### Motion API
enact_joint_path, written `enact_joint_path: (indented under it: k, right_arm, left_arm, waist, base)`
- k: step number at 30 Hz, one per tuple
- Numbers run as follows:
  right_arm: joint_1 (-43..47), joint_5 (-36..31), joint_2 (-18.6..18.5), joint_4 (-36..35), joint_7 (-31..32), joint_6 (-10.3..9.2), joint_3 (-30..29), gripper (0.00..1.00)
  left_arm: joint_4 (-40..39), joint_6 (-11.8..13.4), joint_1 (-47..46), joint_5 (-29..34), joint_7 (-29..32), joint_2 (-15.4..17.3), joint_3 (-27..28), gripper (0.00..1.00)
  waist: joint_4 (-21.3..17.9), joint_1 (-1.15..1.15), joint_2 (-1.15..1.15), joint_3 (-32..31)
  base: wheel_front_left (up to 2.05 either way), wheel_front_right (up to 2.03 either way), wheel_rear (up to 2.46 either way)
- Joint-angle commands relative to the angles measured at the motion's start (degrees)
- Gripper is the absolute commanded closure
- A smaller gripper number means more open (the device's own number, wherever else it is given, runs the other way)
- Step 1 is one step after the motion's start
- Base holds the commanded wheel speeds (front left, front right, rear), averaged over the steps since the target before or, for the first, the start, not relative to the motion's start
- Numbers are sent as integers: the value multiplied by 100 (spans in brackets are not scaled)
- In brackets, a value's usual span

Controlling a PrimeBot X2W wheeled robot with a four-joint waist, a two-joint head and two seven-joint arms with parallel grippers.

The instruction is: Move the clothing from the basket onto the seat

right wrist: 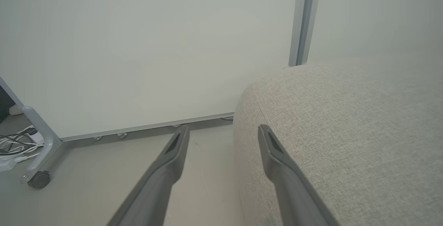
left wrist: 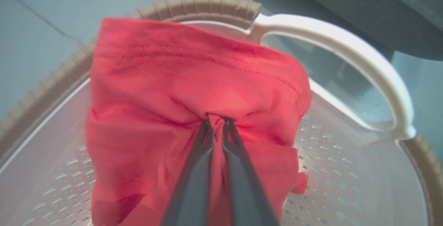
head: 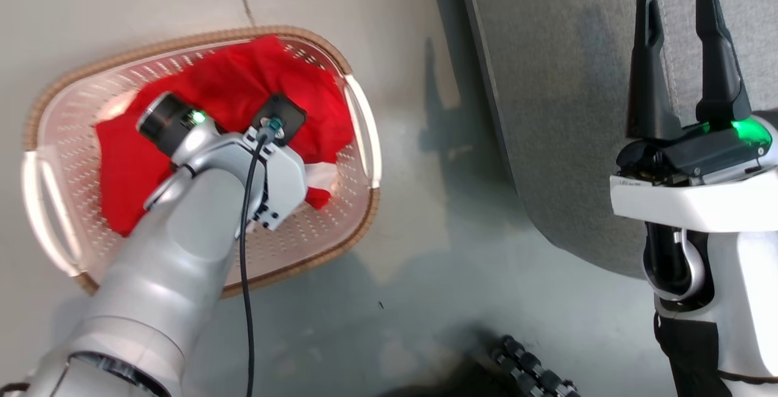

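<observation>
The clothing (head: 225, 90) is bright red fabric bunched in the cream perforated basket (head: 55, 123) on the floor at the left. My left arm reaches down into the basket, its wrist covering the middle of the pile. In the left wrist view my left gripper (left wrist: 217, 121) is shut on a pinched fold of the red clothing (left wrist: 193, 77), with the basket (left wrist: 339, 181) floor and a white handle behind it. The grey seat (head: 565, 99) lies to the right. My right gripper (head: 678, 2) stands open over the seat (right wrist: 346, 132), holding nothing.
Pale floor (head: 425, 214) separates the basket from the seat's rounded corner. A white wall panel (right wrist: 145, 46) on a wheeled frame (right wrist: 38, 179) stands beyond the seat, with cables (right wrist: 15, 146) on the floor at its left.
</observation>
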Motion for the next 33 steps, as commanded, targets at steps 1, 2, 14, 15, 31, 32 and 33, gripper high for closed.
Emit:
enact_joint_path:
  k: [1, 2, 14, 15, 31, 32, 33]
  right_arm:
    - [80, -63, -13, 45, -44, 11, -38, 0]
    - [111, -98, -13, 78, -43, 11, -51, 0]
    - [611, -512, -70, 518, -43, 11, -139, 0]
    - [657, -534, -85, 561, -43, 11, -144, 0]
    - [1174, -522, -228, 1067, 166, 11, -13, 0]
    - [1201, -520, -229, 1088, 180, 11, -16, 0]
    - [1228, -525, -235, 1104, 189, 11, -14, 0]
  left_arm:
    - [-48, -36, 108, -76, -123, -10, 22, 100]
    - [-95, -59, 164, -144, -238, -22, 29, 100]
    - [-1375, -113, 1129, -1094, -700, -75, 278, 100]
    - [-1585, -92, 1219, -1165, -704, -76, 326, 100]
    - [-4585, 443, 2927, -1698, -706, 154, 1571, 100]
    - [-4749, 426, 2992, -1705, -706, 170, 1626, 100]
    - [-4891, 417, 3052, -1702, -706, 194, 1664, 100]
  waist:
    - [212, 0, 0, -293]
    - [268, 0, 0, -395]
    - [889, 0, 0, -1604]
    - [938, 0, 0, -1712]
    - [1405, 0, 0, -3178]
    - [1429, 0, 0, -3248]
    - [1449, 0, 0, -3314]
  base:
    - [0, 0, 0]
    - [0, 0, 0]
    - [0, 0, 0]
    - [0, 0, 0]
    - [0, 0, 0]
    - [0, 0, 0]
    - [0, 0, 0]
